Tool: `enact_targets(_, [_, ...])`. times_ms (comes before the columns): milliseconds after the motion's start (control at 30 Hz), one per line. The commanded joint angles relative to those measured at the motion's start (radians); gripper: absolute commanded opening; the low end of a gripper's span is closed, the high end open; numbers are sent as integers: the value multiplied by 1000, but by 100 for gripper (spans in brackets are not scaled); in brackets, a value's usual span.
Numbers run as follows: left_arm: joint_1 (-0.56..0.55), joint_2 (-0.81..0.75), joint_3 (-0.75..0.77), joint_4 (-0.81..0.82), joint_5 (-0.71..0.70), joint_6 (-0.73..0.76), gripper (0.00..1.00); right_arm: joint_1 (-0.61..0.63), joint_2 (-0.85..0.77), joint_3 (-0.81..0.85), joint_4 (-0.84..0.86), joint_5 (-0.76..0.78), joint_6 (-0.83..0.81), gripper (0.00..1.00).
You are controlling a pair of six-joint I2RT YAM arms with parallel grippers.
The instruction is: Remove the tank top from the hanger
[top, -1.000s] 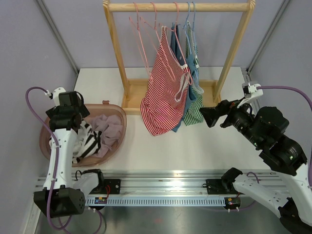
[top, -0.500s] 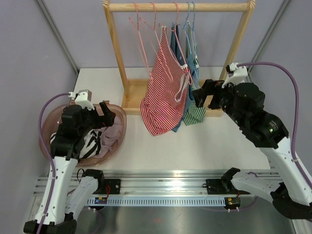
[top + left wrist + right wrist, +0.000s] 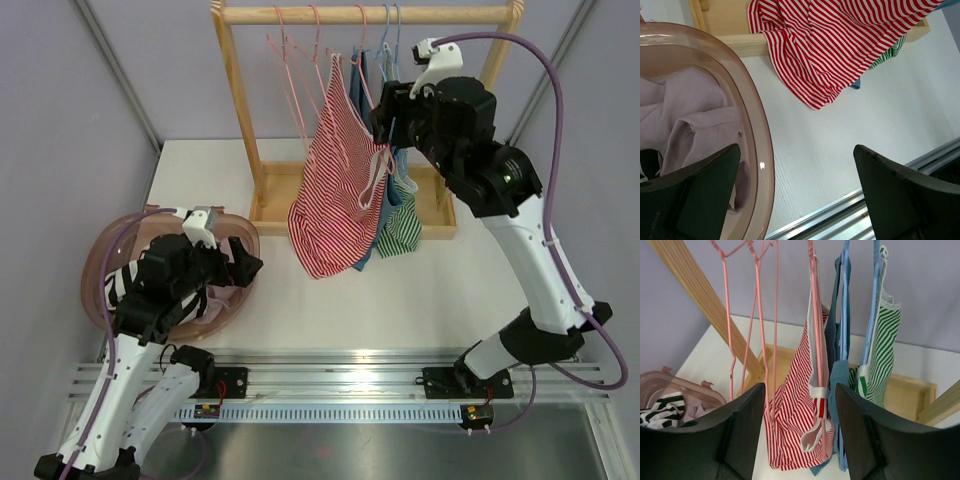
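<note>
Empty hangers (image 3: 776,330) and blue top (image 3: 839,385) flank tank top (image 3: 795,415).

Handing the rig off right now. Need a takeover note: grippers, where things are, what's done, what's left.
Left gripper: open, empty, at the rim of the basket, which holds clothes.
Right gripper: open, up at the wooden rail, jaws still short of the red striped tank top, not clamped.
The tank top is on its pink hanger, beside a blue top and a green striped top.
Done: right arm raised only.
Left: grip the red top, work it off the hanger and pull it clear.
</note>
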Motion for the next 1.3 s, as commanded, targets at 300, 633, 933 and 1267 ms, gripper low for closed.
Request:
enact_targets(300, [-57,-44,-6,35,-23,-23,99,-1,395,484,-131,84,-172,57])
enact_targets(633, [-88,-40,-8,35,-20,-21,99,-12,433,447,-84,141,-208,54])
enact_targets(933, [-103,-40,-9,34,-25,-23,99,-41,452,444,-99,65,-175,43])
enact_targets(1267, [-123,-35,-9,34,-34,-24,99,-61,480,463,-115,9,-120,22])
